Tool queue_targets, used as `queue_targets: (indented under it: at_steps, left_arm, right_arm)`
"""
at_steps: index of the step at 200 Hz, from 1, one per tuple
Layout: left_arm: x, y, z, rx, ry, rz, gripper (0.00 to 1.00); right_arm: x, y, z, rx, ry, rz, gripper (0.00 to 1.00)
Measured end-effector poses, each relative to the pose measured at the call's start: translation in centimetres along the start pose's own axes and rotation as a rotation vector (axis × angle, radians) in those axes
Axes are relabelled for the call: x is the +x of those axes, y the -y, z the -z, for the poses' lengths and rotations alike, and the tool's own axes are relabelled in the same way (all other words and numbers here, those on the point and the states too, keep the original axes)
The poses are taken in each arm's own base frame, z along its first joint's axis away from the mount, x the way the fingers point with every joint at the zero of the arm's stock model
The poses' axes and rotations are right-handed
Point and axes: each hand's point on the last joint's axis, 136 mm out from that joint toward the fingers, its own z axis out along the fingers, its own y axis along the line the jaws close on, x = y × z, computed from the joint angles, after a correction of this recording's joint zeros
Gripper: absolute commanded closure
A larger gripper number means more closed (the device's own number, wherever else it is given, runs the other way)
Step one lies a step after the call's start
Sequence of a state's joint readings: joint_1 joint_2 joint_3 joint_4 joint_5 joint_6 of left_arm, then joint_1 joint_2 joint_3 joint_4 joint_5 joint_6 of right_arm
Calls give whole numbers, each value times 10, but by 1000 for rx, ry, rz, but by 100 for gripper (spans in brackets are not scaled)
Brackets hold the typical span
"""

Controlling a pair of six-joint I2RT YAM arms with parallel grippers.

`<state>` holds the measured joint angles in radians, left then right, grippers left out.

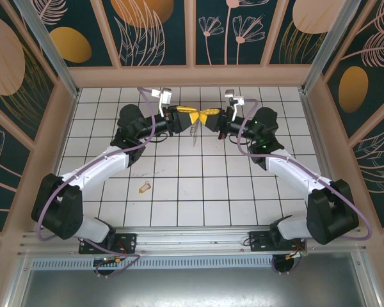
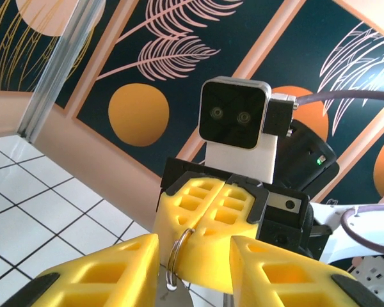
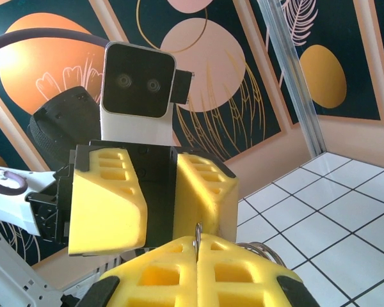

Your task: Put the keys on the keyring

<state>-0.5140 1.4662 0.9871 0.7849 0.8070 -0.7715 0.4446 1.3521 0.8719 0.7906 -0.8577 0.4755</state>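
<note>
The bench is a grid of white tiles with dark grout lines, with a pale peach skirting along its far and side edges. Around it stand dark teal wall panels printed with orange discs and thin pink leaf and flower outlines, set apart by peach strips. Bare aluminium posts rise at the far corners.

The 2 arms meet above the far middle of the bench. The right claw is clenched on the keyring, and from its own wrist the thin metal loop stands up out of the seam between the closed yellow fingers. The left claw faces it with its fingers apart and the ring in the gap between them. Whether its pads touch the ring cannot be told.

A small orange-tan tag lies flat on the tiles nearer the arm bases, well apart from both claws, beside the left forearm.
</note>
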Motion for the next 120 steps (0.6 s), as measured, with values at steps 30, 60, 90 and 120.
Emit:
queue_targets:
  at_steps: [30,60,90,120]
  left_arm:
    - [-1,0,-2,23,7,16,70]
    - [8,-2,0,38,-2,36,71]
    - [16,-8,0,36,-11,60,72]
    - [18,-14,-1,35,-9,73,78]
  right_arm:
    - [2,1,0,-3,0,-4,100]
    - [2,0,0,-8,5,0,100]
    - [3,2,-1,-8,4,-2,100]
    - [7,8,-2,-1,-2,-11,100]
